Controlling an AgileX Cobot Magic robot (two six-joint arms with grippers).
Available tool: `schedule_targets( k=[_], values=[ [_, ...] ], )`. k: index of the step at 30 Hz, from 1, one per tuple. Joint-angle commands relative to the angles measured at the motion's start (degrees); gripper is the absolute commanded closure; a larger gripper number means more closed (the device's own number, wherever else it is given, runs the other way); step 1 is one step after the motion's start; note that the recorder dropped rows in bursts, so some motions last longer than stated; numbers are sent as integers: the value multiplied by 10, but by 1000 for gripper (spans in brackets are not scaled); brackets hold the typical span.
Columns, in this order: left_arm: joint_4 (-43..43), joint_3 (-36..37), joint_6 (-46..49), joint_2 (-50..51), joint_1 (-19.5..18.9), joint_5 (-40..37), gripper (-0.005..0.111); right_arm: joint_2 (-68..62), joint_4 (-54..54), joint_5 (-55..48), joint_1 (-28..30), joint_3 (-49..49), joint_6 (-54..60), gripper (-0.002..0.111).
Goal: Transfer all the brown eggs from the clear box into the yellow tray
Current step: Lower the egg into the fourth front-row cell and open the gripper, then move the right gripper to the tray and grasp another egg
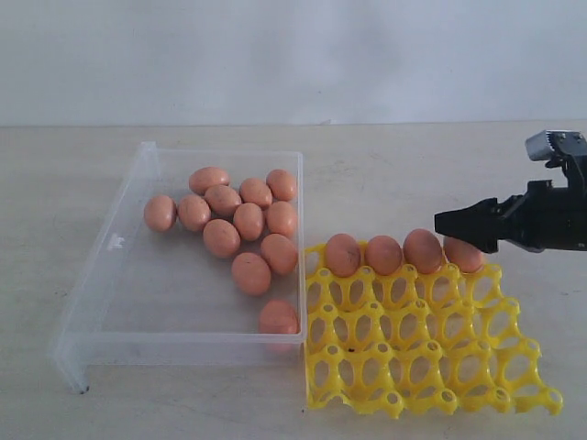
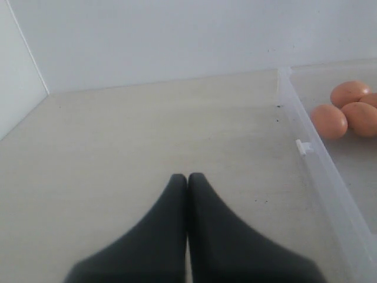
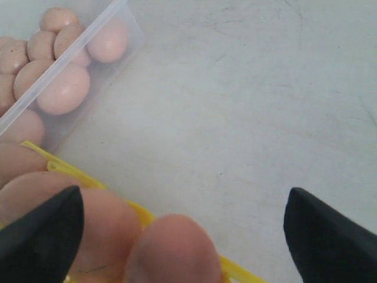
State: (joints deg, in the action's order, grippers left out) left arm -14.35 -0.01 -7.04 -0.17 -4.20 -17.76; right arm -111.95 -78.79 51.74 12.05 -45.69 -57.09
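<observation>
The smooth pinkish-brown oval eggs (image 1: 249,273) are judged fragile and slippery; the middle should be gripped gently. The right claw (image 3: 182,203) is spread apart, the left claw (image 2: 187,180) clenched on nothing.

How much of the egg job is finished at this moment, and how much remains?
Done: four brown eggs sit in the far row of the yellow tray. In hand: nothing; the right gripper is open at that row, the left gripper shut and empty. Left: twelve eggs wait in the clear box.
</observation>
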Motion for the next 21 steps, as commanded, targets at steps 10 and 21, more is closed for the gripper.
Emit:
schedule_targets(
  k=[10,21],
  values=[
    [-1,0,-2,2,3,4,111,67,258,179,-3,-26,-127,107],
    [-1,0,-2,2,3,4,111,142,-188,-709,-200,-139,-271,107]
  ],
)
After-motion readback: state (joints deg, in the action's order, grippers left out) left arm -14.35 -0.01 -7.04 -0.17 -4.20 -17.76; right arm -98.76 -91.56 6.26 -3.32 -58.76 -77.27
